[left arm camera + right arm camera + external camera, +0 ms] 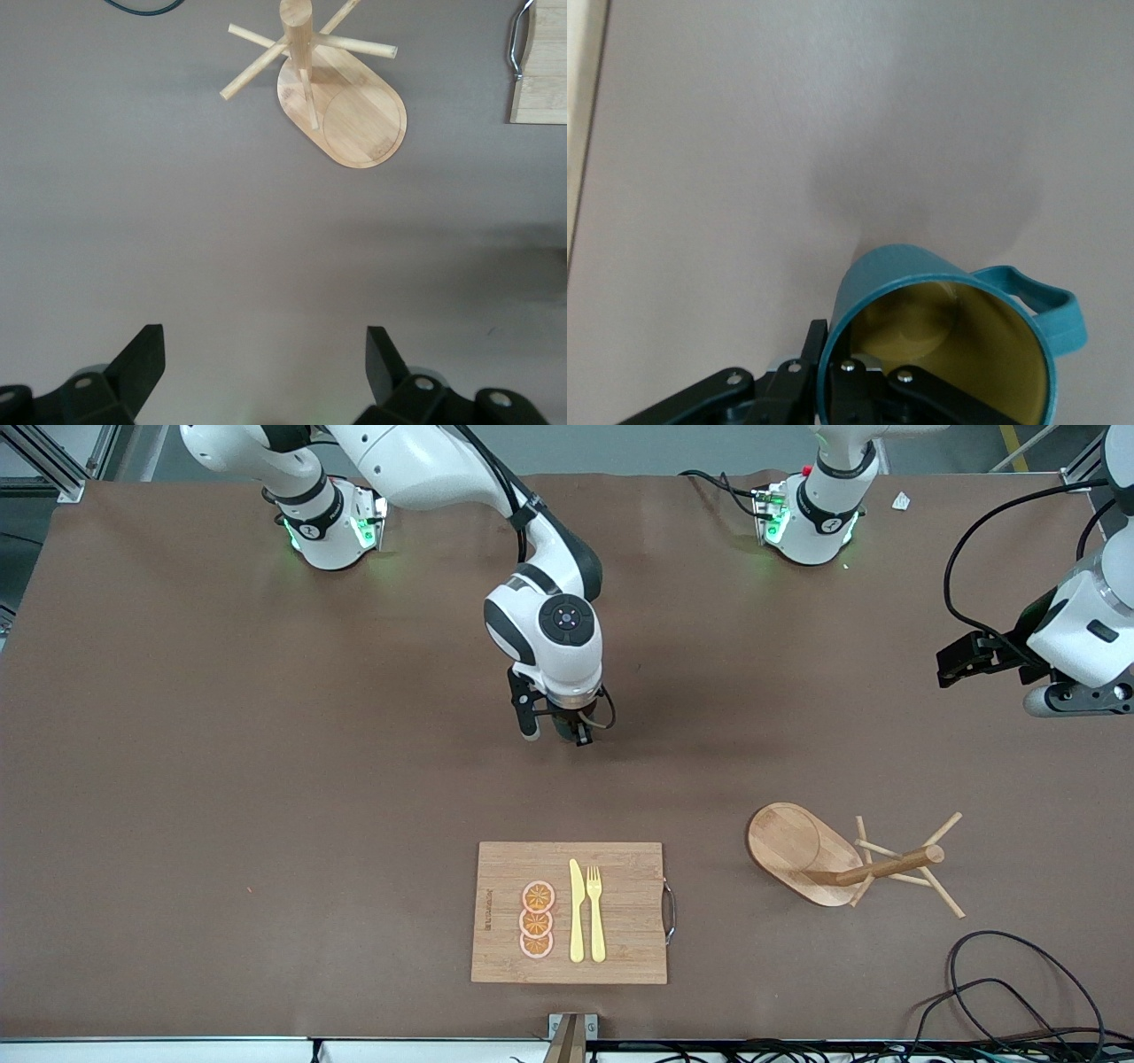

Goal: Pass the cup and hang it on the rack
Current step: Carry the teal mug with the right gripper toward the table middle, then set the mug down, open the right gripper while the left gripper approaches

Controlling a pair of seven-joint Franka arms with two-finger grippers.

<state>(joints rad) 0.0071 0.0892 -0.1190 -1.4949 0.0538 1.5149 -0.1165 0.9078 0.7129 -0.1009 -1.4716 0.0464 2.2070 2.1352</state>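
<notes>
The teal cup [921, 283], yellow inside with a side handle, hangs over the middle of the table. My right gripper [833, 359] is shut on its wall, one finger outside and one inside the rim. In the front view the right gripper [567, 724] points down and the cup is mostly hidden under the hand. The wooden rack [802, 855] stands toward the left arm's end of the table, nearer the front camera, its post and pegs bare. My left gripper [961, 662] waits in the air at that end, open and empty. The left wrist view shows the rack [354, 111] ahead of it.
A bamboo cutting board [629, 921] with three orange slices [537, 919], a yellow knife [577, 912] and a fork [595, 912] lies near the front edge. Black cables [1019, 983] coil at the front corner by the rack.
</notes>
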